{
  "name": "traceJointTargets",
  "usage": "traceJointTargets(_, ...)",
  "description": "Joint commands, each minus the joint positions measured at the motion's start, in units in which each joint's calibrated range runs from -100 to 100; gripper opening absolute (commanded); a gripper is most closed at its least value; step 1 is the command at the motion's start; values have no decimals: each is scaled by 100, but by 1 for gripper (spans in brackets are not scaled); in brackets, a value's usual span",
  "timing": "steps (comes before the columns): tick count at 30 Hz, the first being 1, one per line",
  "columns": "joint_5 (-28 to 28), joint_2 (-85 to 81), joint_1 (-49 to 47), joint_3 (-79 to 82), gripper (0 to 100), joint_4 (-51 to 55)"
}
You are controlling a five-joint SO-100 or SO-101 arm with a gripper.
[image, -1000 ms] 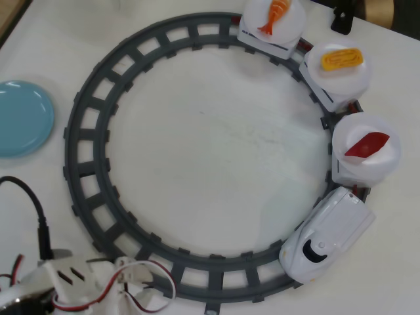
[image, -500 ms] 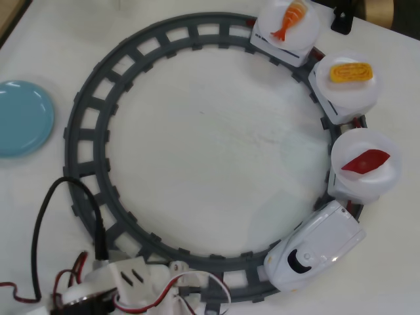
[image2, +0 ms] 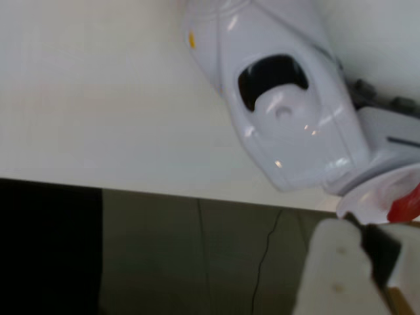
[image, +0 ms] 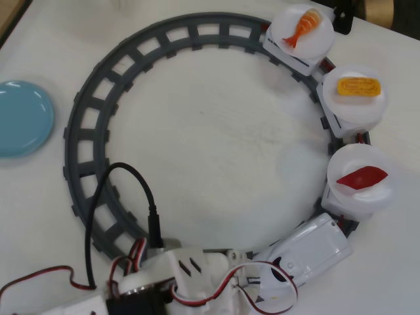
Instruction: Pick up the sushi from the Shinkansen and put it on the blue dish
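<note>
The white Shinkansen (image: 308, 249) stands on the grey ring track, its rounded nose at the lower right of the overhead view. Its wagons carry round white plates. The dark-red sushi (image: 362, 177) lies on the plate just behind the nose; its red edge shows at the right of the wrist view (image2: 405, 205). The blue dish (image: 20, 118) sits at the far left, outside the track. My gripper (image: 262, 292) is low at the bottom edge, right beside the train's nose (image2: 282, 111) and holds nothing that I can see. Only one white finger (image2: 335, 262) shows, so its opening is unclear.
The grey ring track (image: 98, 111) fills the middle of the white table. An orange shrimp piece (image: 303, 26) and a yellow egg piece (image: 358, 86) lie on the two farther plates. A black cable (image: 125, 172) loops over the track. The table's edge shows in the wrist view.
</note>
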Motion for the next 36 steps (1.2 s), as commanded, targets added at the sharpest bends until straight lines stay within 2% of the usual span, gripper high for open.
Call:
traceJointTargets(1, -5, 150, 105, -562, 3, 43)
traceJointTargets(9, -32, 299, 131, -769, 3, 43)
traceJointTargets(12, -209, 299, 61, -841, 3, 94)
traceJointTargets(18, -387, 291, -115, -1094, 4, 774)
traceJointTargets(24, -565, 224, -124, -1012, 16, 1105)
traceJointTargets(36, -1015, 307, -133, -1021, 24, 1317)
